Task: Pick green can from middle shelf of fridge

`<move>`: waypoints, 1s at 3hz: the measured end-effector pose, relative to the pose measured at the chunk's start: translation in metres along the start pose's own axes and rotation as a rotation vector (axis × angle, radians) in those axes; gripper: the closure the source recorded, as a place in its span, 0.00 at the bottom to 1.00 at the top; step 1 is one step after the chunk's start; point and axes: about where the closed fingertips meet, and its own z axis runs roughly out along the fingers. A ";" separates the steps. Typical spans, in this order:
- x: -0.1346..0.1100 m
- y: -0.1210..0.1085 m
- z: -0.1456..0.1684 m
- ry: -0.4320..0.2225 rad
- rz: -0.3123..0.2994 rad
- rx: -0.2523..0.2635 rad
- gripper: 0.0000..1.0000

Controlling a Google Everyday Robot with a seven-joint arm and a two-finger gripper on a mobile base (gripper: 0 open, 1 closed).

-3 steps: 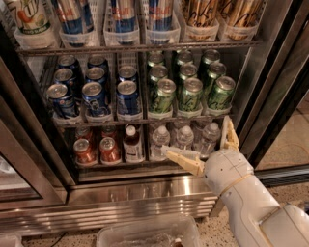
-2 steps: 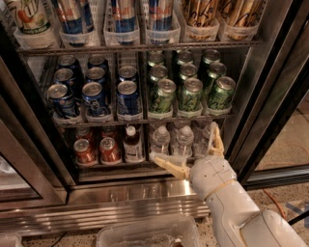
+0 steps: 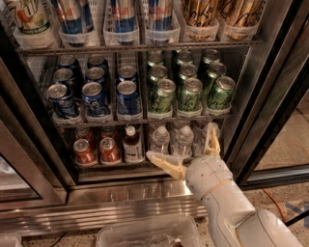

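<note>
Several green cans stand in rows on the right half of the middle shelf (image 3: 145, 119) of the fridge (image 3: 270, 96); the front three are the left one (image 3: 163, 96), the centre one (image 3: 190, 95) and the right one (image 3: 219, 94). My gripper (image 3: 179, 141) is open and empty. It sits below that shelf, in front of the water bottles on the lower rack. One cream finger (image 3: 166, 165) points left and the other (image 3: 212, 140) points up toward the right green can. The white arm comes in from the bottom right.
Dark blue cans (image 3: 96, 99) fill the left half of the middle shelf. Red-orange cans (image 3: 84, 150), a brown bottle (image 3: 131, 144) and water bottles (image 3: 159, 140) stand on the lower rack. Tall slim cans (image 3: 123, 14) are above. A steel base grille (image 3: 120, 207) and a clear plastic bin (image 3: 145, 234) lie below.
My gripper has moved a little to the left along the lower rack and stays open. The cans have not moved.
</note>
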 end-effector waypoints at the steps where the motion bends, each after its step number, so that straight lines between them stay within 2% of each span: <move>1: 0.006 0.019 0.026 0.035 0.058 -0.008 0.00; 2: 0.006 0.019 0.027 0.037 0.050 -0.004 0.00; 3: 0.008 0.020 0.029 0.034 0.073 -0.011 0.00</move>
